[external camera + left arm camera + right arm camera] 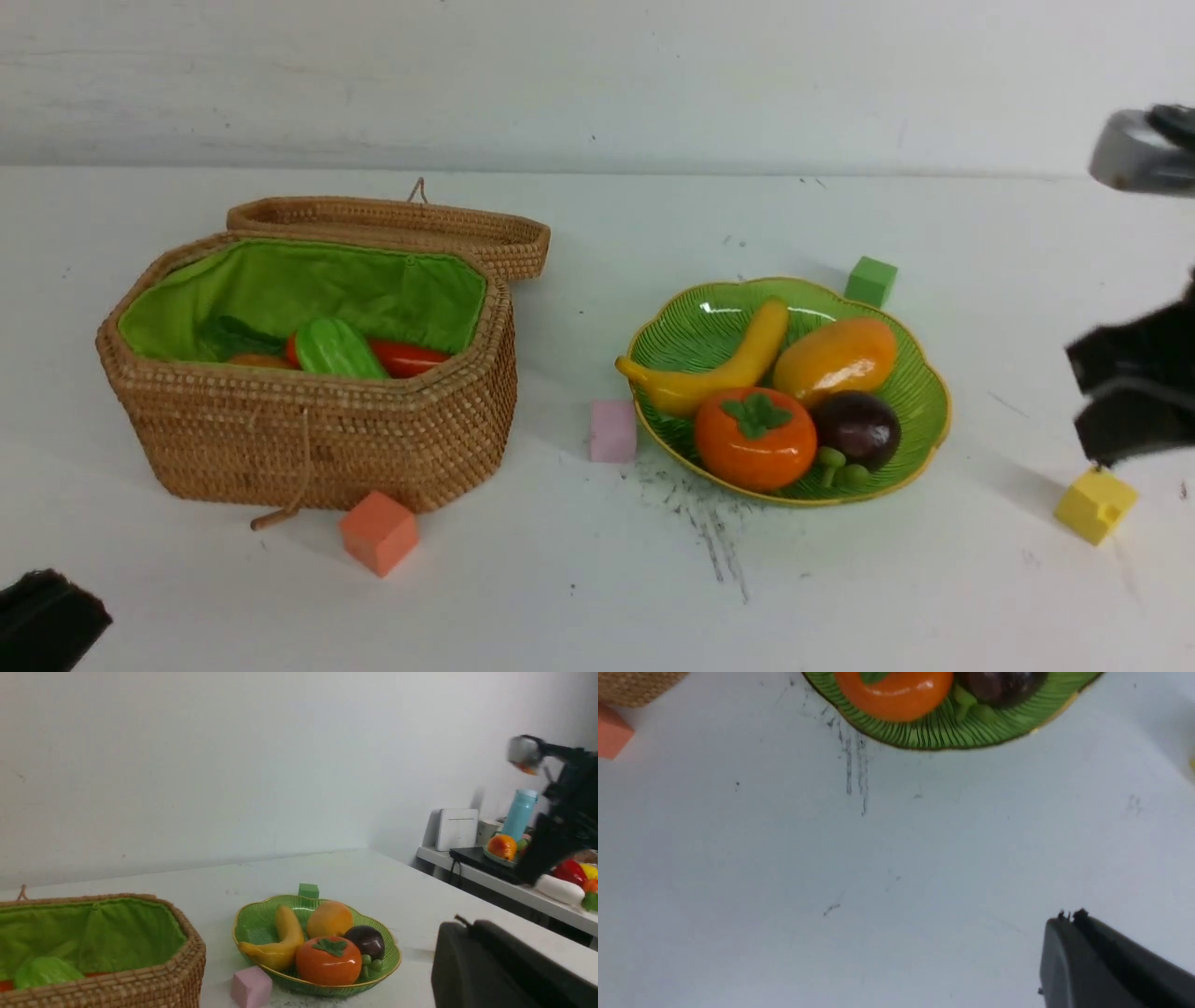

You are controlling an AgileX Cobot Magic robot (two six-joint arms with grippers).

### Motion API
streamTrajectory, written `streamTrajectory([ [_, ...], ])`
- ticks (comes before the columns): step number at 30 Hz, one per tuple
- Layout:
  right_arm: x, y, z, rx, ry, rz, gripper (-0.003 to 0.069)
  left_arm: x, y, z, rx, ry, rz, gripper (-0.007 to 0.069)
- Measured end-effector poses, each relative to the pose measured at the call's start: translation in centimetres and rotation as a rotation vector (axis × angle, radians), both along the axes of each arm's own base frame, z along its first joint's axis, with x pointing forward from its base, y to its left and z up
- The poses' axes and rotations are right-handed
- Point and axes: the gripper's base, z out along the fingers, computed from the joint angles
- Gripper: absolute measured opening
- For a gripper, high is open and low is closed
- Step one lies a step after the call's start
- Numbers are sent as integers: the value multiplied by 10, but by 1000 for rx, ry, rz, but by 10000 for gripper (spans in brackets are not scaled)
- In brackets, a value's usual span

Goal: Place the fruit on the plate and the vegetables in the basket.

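Centre-right of front view: plate (920, 397) holding banana (719, 369), mango (834, 359), persimmon (754, 439), mangosteen (857, 427). Left: basket (317, 439) containing vegetables (338, 350). Both grippers, left (467, 926) and right (1070, 917), closed, empty.

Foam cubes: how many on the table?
4. The green cube behind the plate, the pink cube on its basket side, the orange cube before the basket, the yellow cube far right. More may be hidden.

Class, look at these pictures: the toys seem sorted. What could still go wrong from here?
1. The banana tip overhangs the plate rim; a nudge might roll it off.
2. The right tool, shut, hangs high above the yellow cube and could knock it if lowered.
3. The pink cube sits against the plate.
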Motion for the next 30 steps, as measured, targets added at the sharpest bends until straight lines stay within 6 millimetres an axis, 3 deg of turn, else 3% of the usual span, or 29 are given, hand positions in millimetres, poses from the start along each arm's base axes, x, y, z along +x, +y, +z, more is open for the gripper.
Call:
streamTrajectory([
  [7,-65,-14,-15,37,-79,-44,1,7,0,-20,4,44,27,-13],
  [12,-94,-20,-26,56,-155,-53,2,8,-1,-25,11,59,28,-13],
  [19,-110,-24,-35,62,-222,-62,6,8,-1,-25,8,61,27,-13],
  [30,-113,-25,-35,63,-218,-60,17,8,-1,-25,8,61,27,-13],
])
